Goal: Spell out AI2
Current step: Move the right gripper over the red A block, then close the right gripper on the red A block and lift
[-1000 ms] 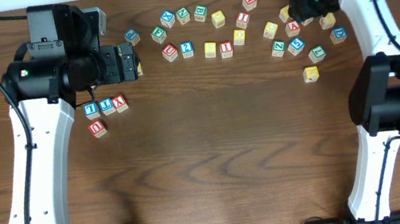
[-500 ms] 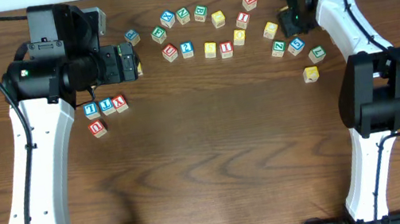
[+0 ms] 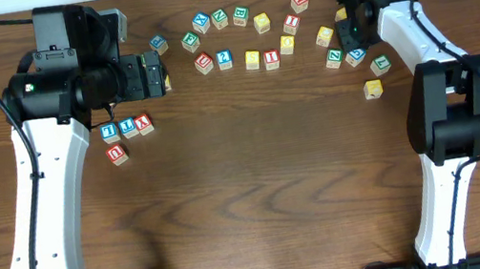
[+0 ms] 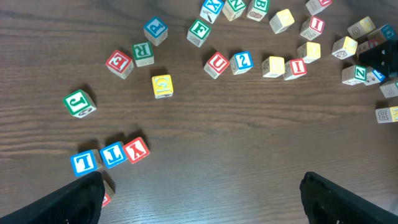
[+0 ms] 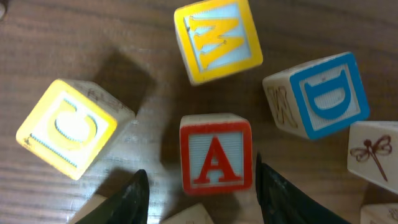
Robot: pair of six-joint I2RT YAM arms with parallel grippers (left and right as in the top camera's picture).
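The right jaws, open, have come down to straddle the red A block (image 5: 216, 154) on the worktop (image 5: 74, 31), so it looks ready to grasp. Farther off, the left jaws hang open, seemingly empty; the blue 2 block (image 3: 224, 57) lies untouched.

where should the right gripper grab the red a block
Take the red A block by the two side faces in line with its letter's feet, straight down from above. It lies flat, letter up, bare table beside both faces, and the open right gripper already flanks it.
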